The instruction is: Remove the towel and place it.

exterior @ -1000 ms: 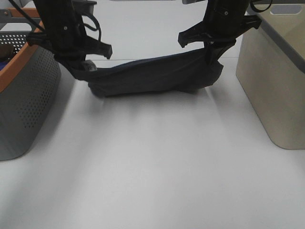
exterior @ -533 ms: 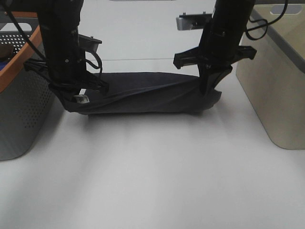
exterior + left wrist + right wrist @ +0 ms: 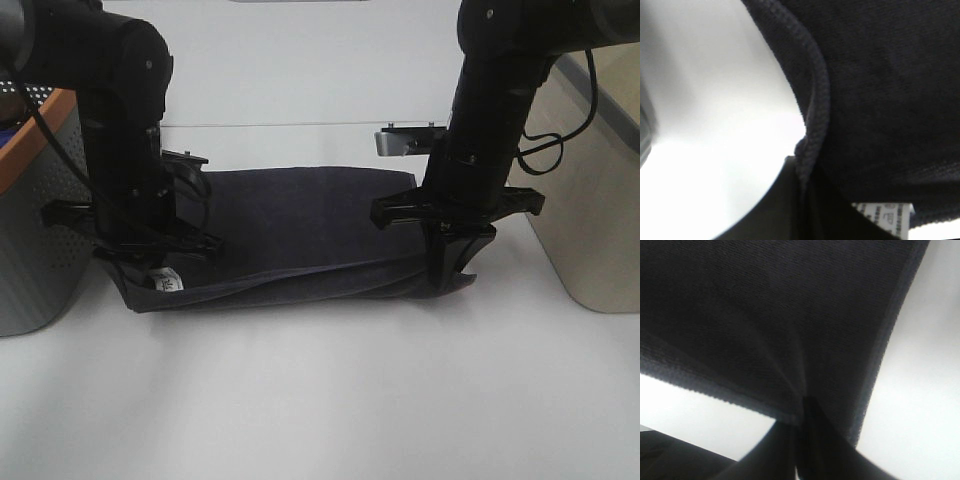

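Both sets of jaws are clamped tight on cloth. The left gripper (image 3: 150, 272) pinches the near-left corner of the towel (image 3: 300, 215), right by the little white tag (image 3: 167, 283), and in the left wrist view you can see the thick hem (image 3: 815, 95) running straight into the pinch. The right gripper (image 3: 452, 285) has the near-right corner, with the fabric bunched into folds where it meets the jaws in the right wrist view.

So the towel sits mostly spread on the white surface (image 3: 320, 400), far half lying flat, while the near edge is held slightly up between the two grippers and sags a bit in the middle. Holding two corners of the same edge makes sense: it keeps the cloth stretched wide so it lays out flat instead of dropping in a heap. Looks to me like the placing is nearly done, with only the near edge left to set down and let go.

Room-wise, there's a grey perforated basket (image 3: 40, 250) close on the left and a beige bin (image 3: 590, 220) close on the right, so sideways moves are tight. The whole near part of the surface is open, and straight up is free too, so that's the safe way out.
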Robot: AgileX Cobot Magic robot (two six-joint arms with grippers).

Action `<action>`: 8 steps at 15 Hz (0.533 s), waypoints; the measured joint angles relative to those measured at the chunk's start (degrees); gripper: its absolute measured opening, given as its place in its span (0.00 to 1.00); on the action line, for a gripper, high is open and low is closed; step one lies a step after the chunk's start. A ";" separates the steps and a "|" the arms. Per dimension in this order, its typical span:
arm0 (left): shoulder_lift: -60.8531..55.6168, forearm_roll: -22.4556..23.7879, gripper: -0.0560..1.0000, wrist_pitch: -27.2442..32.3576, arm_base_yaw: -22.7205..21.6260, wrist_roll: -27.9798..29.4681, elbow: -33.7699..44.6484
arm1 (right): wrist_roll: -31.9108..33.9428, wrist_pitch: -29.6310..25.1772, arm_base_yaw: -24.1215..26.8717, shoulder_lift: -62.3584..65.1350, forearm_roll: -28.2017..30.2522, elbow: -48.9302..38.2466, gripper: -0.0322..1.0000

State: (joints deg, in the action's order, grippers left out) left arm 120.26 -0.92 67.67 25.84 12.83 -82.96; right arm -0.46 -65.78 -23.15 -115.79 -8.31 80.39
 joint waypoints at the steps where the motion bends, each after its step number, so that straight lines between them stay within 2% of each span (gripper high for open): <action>1: 0.00 0.29 0.05 0.34 0.00 0.00 0.17 | 0.46 0.34 0.00 0.00 0.69 -0.69 0.08; 3: 0.00 0.06 0.17 1.26 0.00 0.00 0.40 | 0.46 -0.23 0.17 0.00 1.78 -1.03 0.29; 5: 0.00 -1.72 0.42 1.32 0.00 -0.29 0.40 | 0.46 -1.32 0.17 0.00 1.43 -1.03 0.57; 6: 0.00 -2.64 0.57 1.32 0.00 -0.52 0.40 | 0.11 -1.72 0.17 0.00 1.15 -1.03 0.66; 7: 0.00 -3.78 0.66 1.32 0.00 -1.38 0.40 | 0.11 -2.12 0.17 0.00 1.15 -1.03 0.71; 8: 0.00 -4.76 0.70 1.32 0.00 -2.41 0.40 | 0.06 -2.64 0.17 0.00 1.15 -1.03 0.73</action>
State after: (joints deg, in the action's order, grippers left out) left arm 120.26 -5.67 68.98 25.84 10.43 -82.56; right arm -0.40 -68.41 -22.98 -115.79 -7.16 79.35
